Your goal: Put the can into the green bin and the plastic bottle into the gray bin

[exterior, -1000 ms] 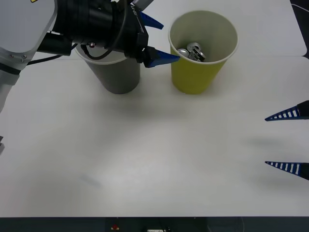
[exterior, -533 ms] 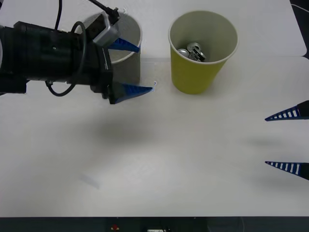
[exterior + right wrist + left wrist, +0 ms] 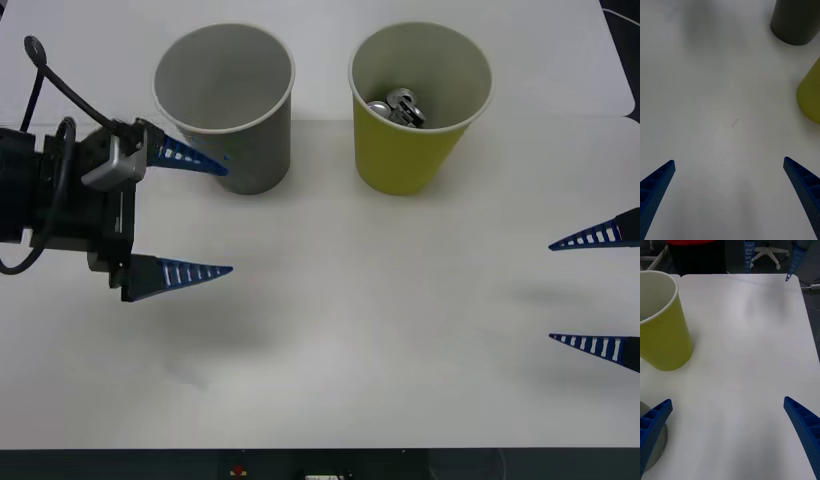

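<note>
here the can (image 3: 398,107) lies inside the green bin (image 3: 415,150), beside the gray bin (image 3: 250,150) at the tabletop's (image 3: 350,330) far edge. the left claw (image 3: 205,218) gapes empty near the left edge; the right claw (image 3: 575,292) waits spread by the right edge.

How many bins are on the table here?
2. The gray bin stands at the table's far left, beside the left gripper; the green bin stands to its right, holding the can.

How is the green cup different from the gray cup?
The green bin is yellow-green; the gray bin is gray with a white rim. The green bin holds the silver can; no contents show inside the gray bin. The gray bin stands nearest the open left gripper; the green bin stands farther from it. Both are tall, upright, tapered cups with pale insides.
</note>
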